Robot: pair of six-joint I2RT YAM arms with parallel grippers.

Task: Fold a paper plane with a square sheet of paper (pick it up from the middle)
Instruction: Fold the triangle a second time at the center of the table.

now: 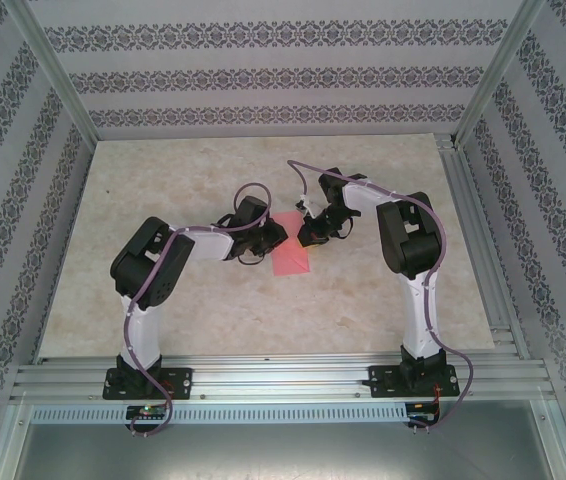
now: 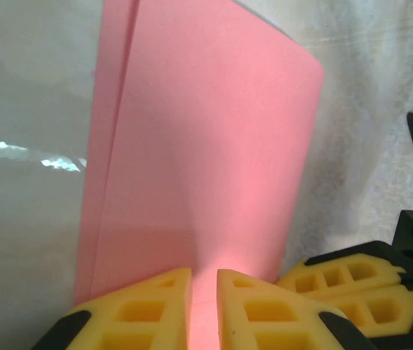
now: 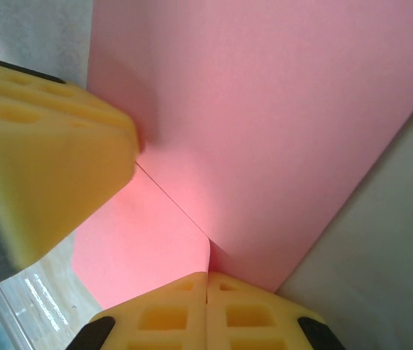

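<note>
The pink-red sheet of paper (image 1: 291,258) lies mid-table between both grippers, folded over itself with two layers showing along its left edge (image 2: 206,146). My left gripper (image 2: 203,273) stands at the left side of the sheet's middle, its jaws a narrow gap apart, with pink paper showing through the gap. My right gripper (image 3: 207,275) is shut on a raised flap of the paper (image 3: 279,131). A crease runs from that flap to the left gripper's yellow finger (image 3: 46,160), which touches the sheet. In the top view the left gripper (image 1: 275,236) and right gripper (image 1: 309,236) flank the paper's middle.
The table (image 1: 163,200) is pale marbled stone, ringed by patterned walls and aluminium rails (image 1: 473,230). The right gripper's yellow fingers (image 2: 345,277) sit close beside the left one's in the left wrist view. Both arm bases stand on the front rail.
</note>
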